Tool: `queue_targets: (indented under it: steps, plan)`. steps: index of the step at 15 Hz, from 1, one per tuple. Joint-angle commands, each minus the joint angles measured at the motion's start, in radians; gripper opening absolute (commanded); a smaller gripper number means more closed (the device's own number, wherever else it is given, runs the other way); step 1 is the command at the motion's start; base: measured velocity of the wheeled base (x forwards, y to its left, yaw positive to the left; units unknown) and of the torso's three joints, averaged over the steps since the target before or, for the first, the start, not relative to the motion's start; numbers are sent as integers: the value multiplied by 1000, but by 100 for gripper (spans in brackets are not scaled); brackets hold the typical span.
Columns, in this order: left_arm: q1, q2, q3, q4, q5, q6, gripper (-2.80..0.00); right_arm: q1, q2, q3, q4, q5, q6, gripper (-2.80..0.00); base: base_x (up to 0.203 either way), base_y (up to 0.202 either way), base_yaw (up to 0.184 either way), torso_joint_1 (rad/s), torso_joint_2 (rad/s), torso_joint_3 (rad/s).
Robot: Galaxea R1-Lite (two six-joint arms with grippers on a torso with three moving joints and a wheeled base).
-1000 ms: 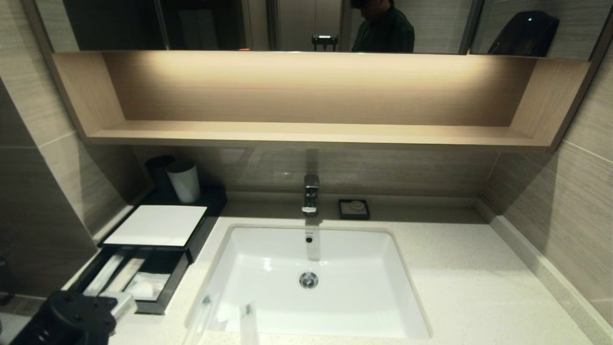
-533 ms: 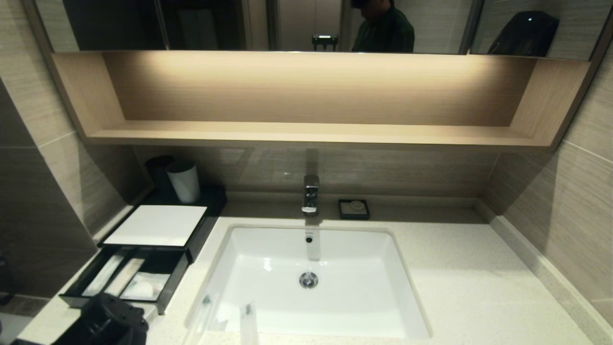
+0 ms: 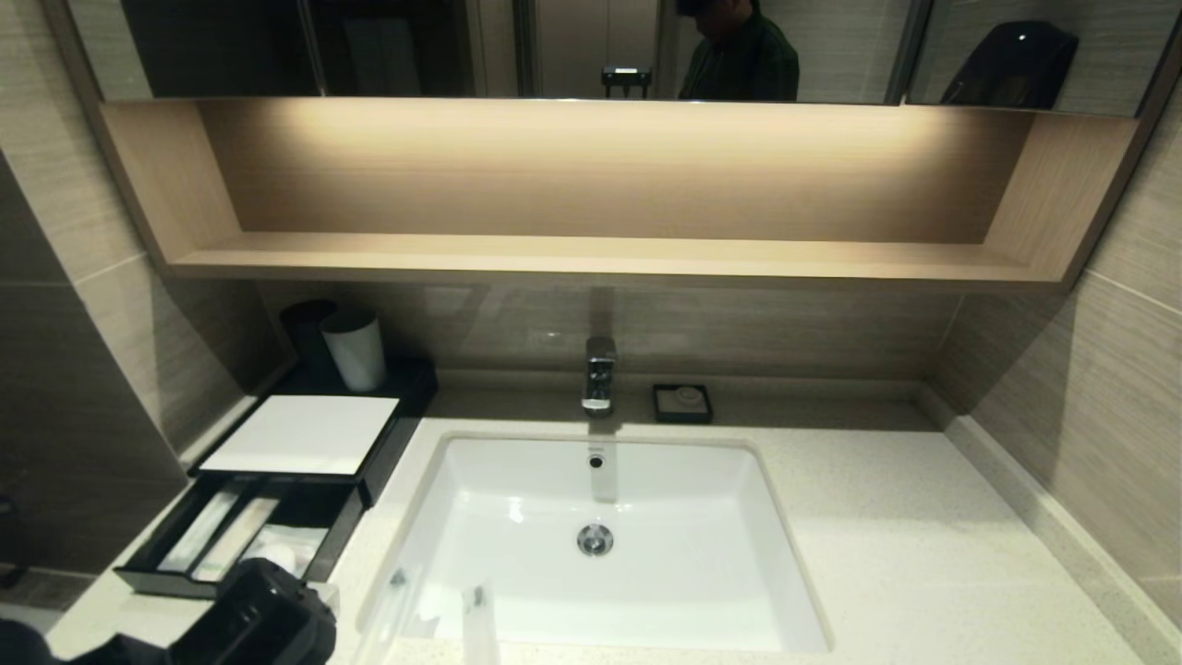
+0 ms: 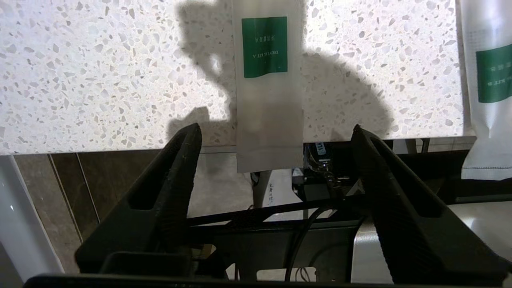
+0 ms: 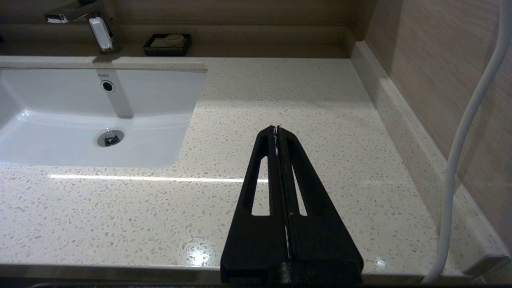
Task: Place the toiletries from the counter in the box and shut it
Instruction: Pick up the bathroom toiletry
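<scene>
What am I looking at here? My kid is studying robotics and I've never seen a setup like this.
These are three cameras on one two-armed robot at a bathroom counter. One looks down from its head; the other two sit on its wrists, behind the black fingers. The head view shows the basin, two cups, a soap dish, and a black box with its drawer pulled out, packets inside. The left end effector is open and holds nothing; it faces a green-labelled packet overhanging the counter edge, with a second packet beside it. The right end effector is shut and empty above bare counter.
</scene>
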Motion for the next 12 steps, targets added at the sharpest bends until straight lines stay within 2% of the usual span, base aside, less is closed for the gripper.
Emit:
queue_targets:
  steps: [1,6,12]
  plan:
    - [12,61,3,-21,1,4,0,0,0,0,0,0,0,-280,0,0,0,0,0,0]
    - [41,112,46,-143,1,30,0,-1,0,0,0,0,0,-280,0,0,0,0,0,0]
    - [43,116,50,-153,2,39,0,0,0,0,0,0,0,-280,0,0,0,0,0,0]
